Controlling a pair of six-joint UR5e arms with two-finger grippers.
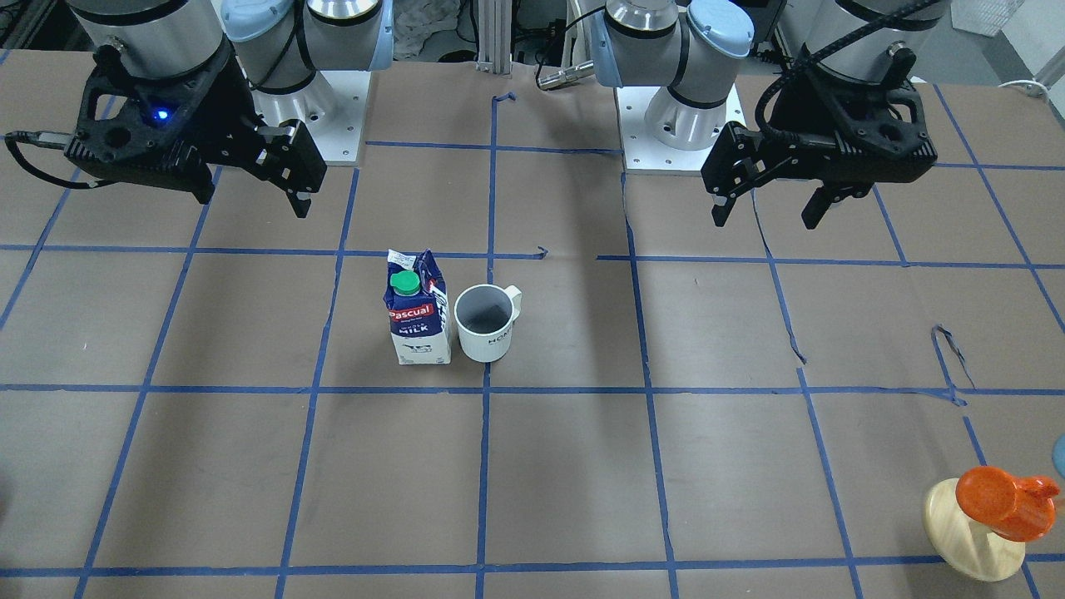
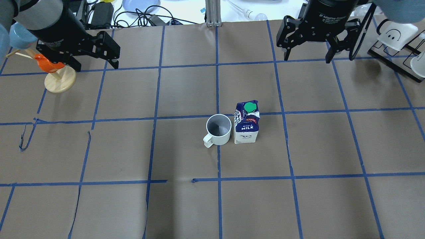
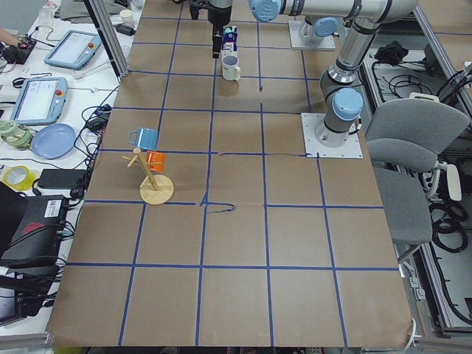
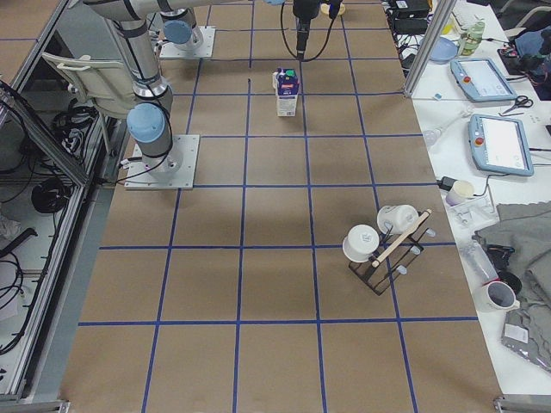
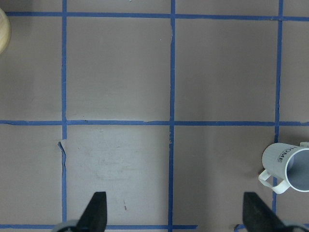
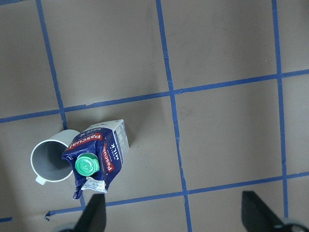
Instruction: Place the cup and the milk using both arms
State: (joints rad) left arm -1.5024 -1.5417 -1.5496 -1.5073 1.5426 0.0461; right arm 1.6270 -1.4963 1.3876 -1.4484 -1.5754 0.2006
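2 silver-grey arms [image 1: 657, 42], light-blue joint caps [image 1: 720, 25], black cabling [image 1: 840, 46]; black left gripper [image 1: 765, 218], black right gripper [image 1: 252, 200] (blue light [image 1: 160, 114] glowing).

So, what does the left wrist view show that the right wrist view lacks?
Only the left wrist view: the edge of a pale round wooden base at its top left. Only the right wrist view: the dark-blue and white milk carton with a green screw cap. Both: the small white mug with a grey inside and the brown table paper.
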